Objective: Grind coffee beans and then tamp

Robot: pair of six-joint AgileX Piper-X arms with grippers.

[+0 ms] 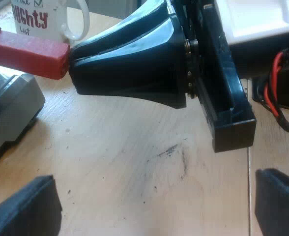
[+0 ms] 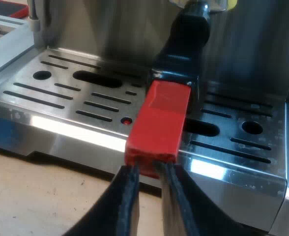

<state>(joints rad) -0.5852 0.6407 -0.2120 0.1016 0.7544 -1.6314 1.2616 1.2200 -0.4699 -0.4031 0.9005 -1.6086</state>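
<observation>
While the right tool sits nearly closed against the red-ended dark handle, grinding appears pending; gripping needs wider opening; left tool apart.

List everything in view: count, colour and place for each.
espresso machine: one, steel, with a slotted drip tray at its front.
holder handle: one, dark ending in red, locked into the machine's front, above the drip tray.
table: one, light wood with dark scuffs, under the machine.
mug: one, white with lettering, on the table near the handle's red end.
right end effector: one, black, at the handle's red end.
left end effector: one, black, open, over the table.
</observation>
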